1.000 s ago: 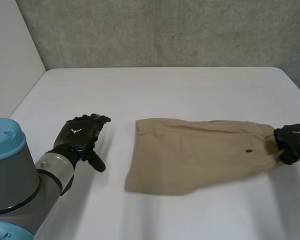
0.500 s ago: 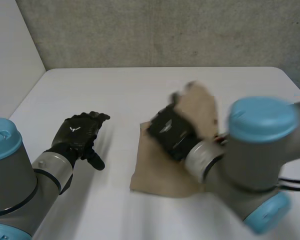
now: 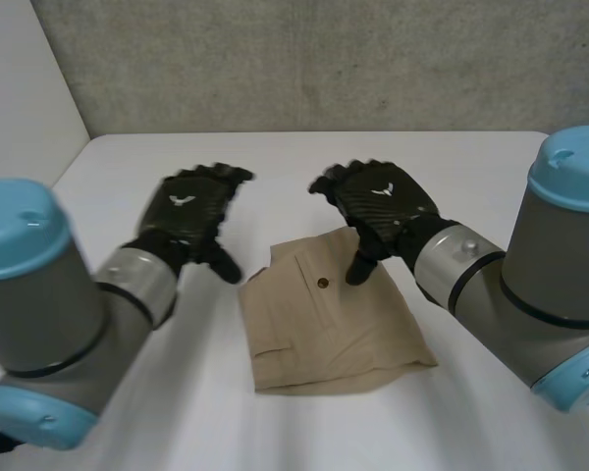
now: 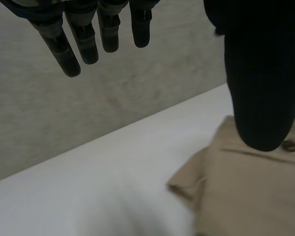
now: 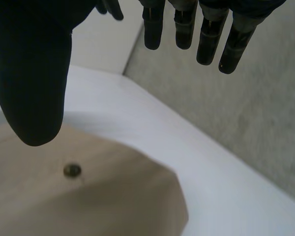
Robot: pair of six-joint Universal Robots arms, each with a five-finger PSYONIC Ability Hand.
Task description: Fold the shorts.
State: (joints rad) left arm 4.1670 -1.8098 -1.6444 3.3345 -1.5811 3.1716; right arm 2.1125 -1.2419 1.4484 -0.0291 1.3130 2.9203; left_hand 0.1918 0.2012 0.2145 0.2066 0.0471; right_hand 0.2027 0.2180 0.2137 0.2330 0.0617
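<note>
Both hands are spread empty, left hand (image 3: 189, 211) left of the shorts (image 3: 324, 329), right hand (image 3: 381, 204) over their far edge; the cloth is judged limp and light, best pinched at corners.

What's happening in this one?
A two-armed robot is folding a pair of tan shorts on a white table. The shorts lie doubled over into a compact, slightly uneven bundle, with a small dark button facing up. Neither hand grips the cloth: the left hand is open at the bundle's far left corner, and the right hand is open over its far edge.
</note>
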